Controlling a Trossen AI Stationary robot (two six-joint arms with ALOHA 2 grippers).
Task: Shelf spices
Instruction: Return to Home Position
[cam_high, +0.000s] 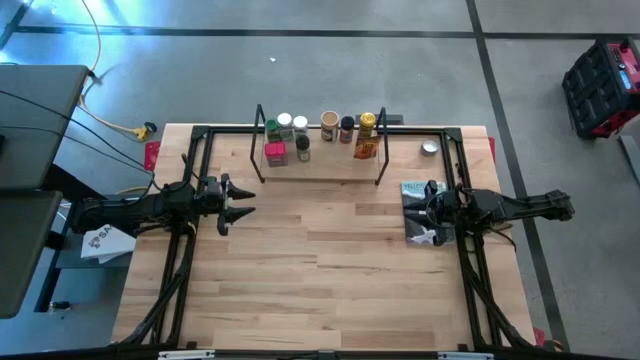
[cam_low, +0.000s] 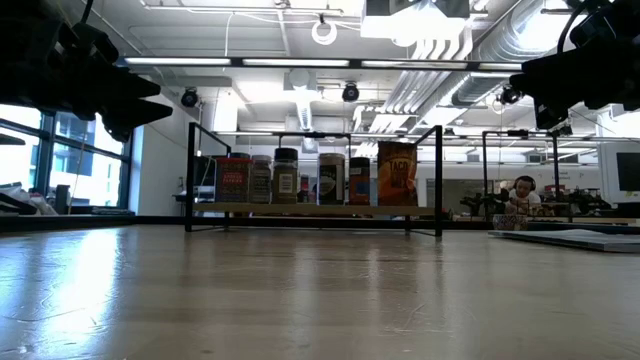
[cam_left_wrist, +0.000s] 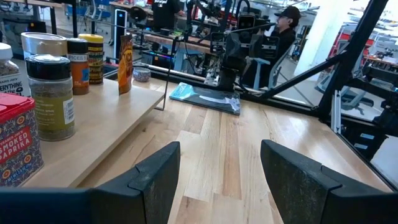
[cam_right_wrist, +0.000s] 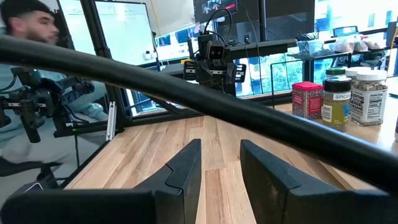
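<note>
The spices (cam_high: 320, 135) stand in a row on the shelf (cam_high: 320, 167), a light-wood plank with black wire uprights at the table's far middle. They are several jars, a red paprika tin (cam_left_wrist: 15, 143) and an orange packet (cam_low: 397, 172). My left gripper (cam_high: 244, 203) hovers open over the table's left part, near the shelf's left end. The left wrist view looks along the shelf plank (cam_left_wrist: 106, 124). My right gripper (cam_high: 412, 208) hovers open over the grey-blue booklet (cam_high: 414, 188) on the right. In the right wrist view its fingers (cam_right_wrist: 186, 165) stand apart, and the spices (cam_right_wrist: 342, 96) show large at the right.
A small silver disc (cam_high: 430, 148) lies right of the shelf near the far edge. The booklet (cam_left_wrist: 205, 96) lies flat under the right arm. A black cable (cam_right_wrist: 186, 93) crosses the right wrist view. People sit beyond the table. Bare wood (cam_high: 330, 270) fills the middle and near part.
</note>
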